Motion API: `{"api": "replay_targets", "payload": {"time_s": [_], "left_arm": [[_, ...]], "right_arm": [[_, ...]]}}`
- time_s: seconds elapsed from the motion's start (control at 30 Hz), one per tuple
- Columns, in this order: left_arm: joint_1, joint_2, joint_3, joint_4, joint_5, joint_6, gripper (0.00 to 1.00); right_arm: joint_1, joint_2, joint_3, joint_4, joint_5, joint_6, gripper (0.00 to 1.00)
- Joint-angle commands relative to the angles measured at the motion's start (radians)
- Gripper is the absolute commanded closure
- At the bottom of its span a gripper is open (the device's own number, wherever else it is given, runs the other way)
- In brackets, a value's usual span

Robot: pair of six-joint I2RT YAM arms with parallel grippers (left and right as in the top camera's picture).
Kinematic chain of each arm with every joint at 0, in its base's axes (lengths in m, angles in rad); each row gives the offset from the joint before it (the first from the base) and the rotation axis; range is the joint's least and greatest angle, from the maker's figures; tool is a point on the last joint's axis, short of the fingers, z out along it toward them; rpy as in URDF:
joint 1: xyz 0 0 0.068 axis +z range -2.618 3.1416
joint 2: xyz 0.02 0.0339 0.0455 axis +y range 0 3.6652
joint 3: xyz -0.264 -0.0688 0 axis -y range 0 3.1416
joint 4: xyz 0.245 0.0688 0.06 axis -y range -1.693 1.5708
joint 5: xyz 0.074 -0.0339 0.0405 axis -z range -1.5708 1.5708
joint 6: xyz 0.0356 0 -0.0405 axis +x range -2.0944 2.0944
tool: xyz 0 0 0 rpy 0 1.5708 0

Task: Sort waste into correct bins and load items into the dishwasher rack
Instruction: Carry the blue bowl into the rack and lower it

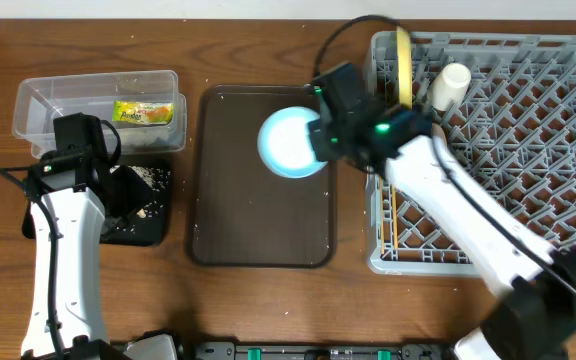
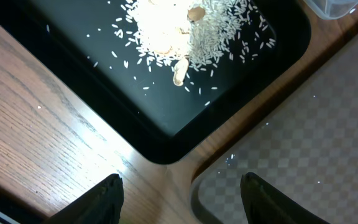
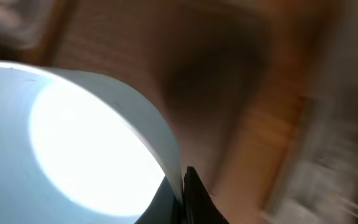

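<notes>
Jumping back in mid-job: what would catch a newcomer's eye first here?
The glowing light blue bowl, pinched at its rim by the right claw over the brown serving tray. Next, the heap of rice scraps in the black tray, with the open left claw hovering at its corner.

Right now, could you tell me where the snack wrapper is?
In the overhead view, the snack wrapper lies inside the clear box at the far left, beyond the black tray.
</notes>
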Motion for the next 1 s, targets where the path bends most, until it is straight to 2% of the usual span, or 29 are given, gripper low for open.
{"api": "replay_targets", "payload": {"time_s": [0.0,0.2,0.47,0.63,0.83,0.97], "left_arm": [[0.003,0.002,-0.005,-0.003,-0.001,-0.005,0.36],[0.003,0.002,-0.005,-0.003,-0.001,-0.005,0.36],[0.003,0.002,-0.005,-0.003,-0.001,-0.005,0.36],[0.003,0.002,-0.005,-0.003,-0.001,-0.005,0.36],[0.003,0.002,-0.005,-0.003,-0.001,-0.005,0.36],[0.003,0.002,-0.005,-0.003,-0.001,-0.005,0.37]], "right_arm": [[-0.040,-0.072,0.006,-0.058,0.292,-0.025,0.99],[-0.113,-0.114,0.006,-0.202,0.823,0.039,0.99],[-0.214,-0.113,0.006,-0.233,1.204,0.031,0.99],[-0.291,-0.106,0.005,-0.229,1.198,-0.132,0.99],[-0.381,-0.076,0.005,-0.234,0.991,-0.503,0.99],[-0.401,-0.053,0.005,-0.226,0.982,-0.609,0.99]]}}
